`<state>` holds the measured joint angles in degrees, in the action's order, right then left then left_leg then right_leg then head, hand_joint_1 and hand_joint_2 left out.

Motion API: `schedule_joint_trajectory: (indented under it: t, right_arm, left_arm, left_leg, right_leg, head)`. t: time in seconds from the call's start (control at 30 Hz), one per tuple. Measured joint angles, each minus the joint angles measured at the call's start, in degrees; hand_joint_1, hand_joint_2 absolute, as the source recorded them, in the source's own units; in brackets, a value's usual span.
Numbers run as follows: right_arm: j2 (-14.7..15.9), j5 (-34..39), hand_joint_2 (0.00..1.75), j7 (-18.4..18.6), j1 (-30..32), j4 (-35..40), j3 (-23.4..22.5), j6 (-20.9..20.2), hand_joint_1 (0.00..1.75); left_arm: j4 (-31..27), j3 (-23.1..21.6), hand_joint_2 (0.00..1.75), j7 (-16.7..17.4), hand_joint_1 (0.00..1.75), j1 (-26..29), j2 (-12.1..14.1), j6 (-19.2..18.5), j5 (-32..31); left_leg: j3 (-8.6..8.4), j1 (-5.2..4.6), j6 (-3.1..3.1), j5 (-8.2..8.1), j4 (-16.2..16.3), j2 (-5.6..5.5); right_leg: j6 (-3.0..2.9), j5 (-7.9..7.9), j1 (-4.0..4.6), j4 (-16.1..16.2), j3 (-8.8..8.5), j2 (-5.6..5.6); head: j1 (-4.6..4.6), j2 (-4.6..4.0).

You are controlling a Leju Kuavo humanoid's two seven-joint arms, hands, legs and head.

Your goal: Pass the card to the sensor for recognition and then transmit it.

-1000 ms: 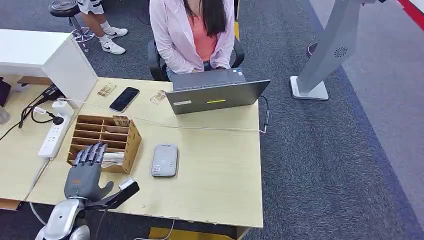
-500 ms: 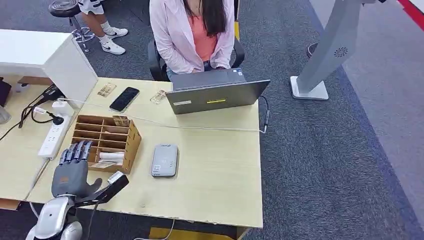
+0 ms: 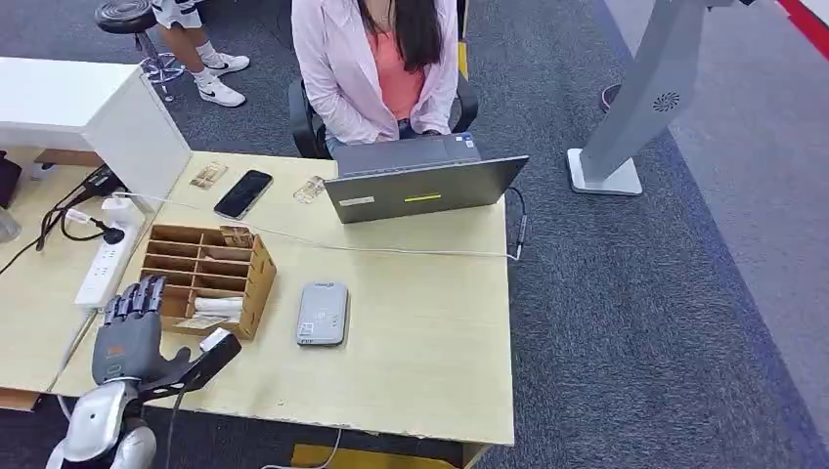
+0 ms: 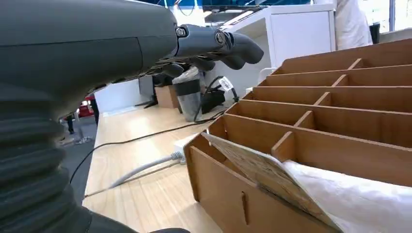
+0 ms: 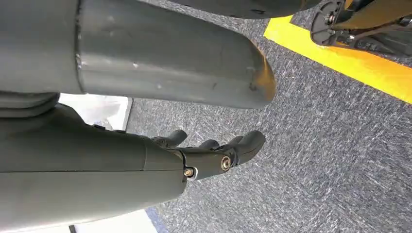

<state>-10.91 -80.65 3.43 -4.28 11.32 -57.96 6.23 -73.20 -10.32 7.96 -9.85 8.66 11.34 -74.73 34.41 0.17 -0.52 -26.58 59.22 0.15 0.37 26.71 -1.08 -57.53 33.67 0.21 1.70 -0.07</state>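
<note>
Lying tan and flat in wooden organizer (image 3: 200, 276), card (image 3: 200, 320), left hand (image 3: 129, 332) empty beside it

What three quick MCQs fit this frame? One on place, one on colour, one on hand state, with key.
1. Where does the flat grey card reader lie?
A. On the laptop
B. On the desk beside the wooden slotted organizer box, on the side away from the left hand
C. Inside the organizer

2. What colour is the smartphone near the desk's far edge?
A. Black
B. White
C. Red

3. What is the robot's left hand doing?
A. Holding a card
B. Pressing the reader
C. Hovering with fingers spread, holding nothing

Key: 1 B, the reader rests on bare desk by the box's wall. 2 A, its face is dark. 3 C, the head view shows the fingers apart and nothing in them.
</note>
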Motion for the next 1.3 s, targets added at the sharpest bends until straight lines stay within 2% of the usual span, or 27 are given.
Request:
schedule_joint_trajectory:
  t: [0.7, 1.3]
  right_arm:
    - [0.00, -0.50, 0.00, 0.00, -0.01, 0.00, 0.26, -0.09, 0.00]
    - [-0.02, -0.85, 0.00, -0.04, -0.03, 0.00, 0.35, -0.15, 0.00]
  left_arm:
    - [2.30, 0.02, 1.75, -1.05, 0.00, -1.80, -1.49, -0.22, -0.52]
    - [3.91, -0.15, 1.75, -1.86, 0.00, -5.49, -3.39, -1.09, -0.50]
  left_leg:
    - [0.00, 0.00, 0.00, 0.00, 0.00, 0.01]
    - [0.00, 0.00, 0.00, 0.00, 0.00, 0.01]
  right_leg:
    - [0.00, -0.01, 0.00, 0.00, 0.02, 0.01]
    - [0.00, -0.01, 0.00, 0.00, 0.03, 0.03]
  head:
    - [0.00, 0.00]
    - [0.02, 0.00]
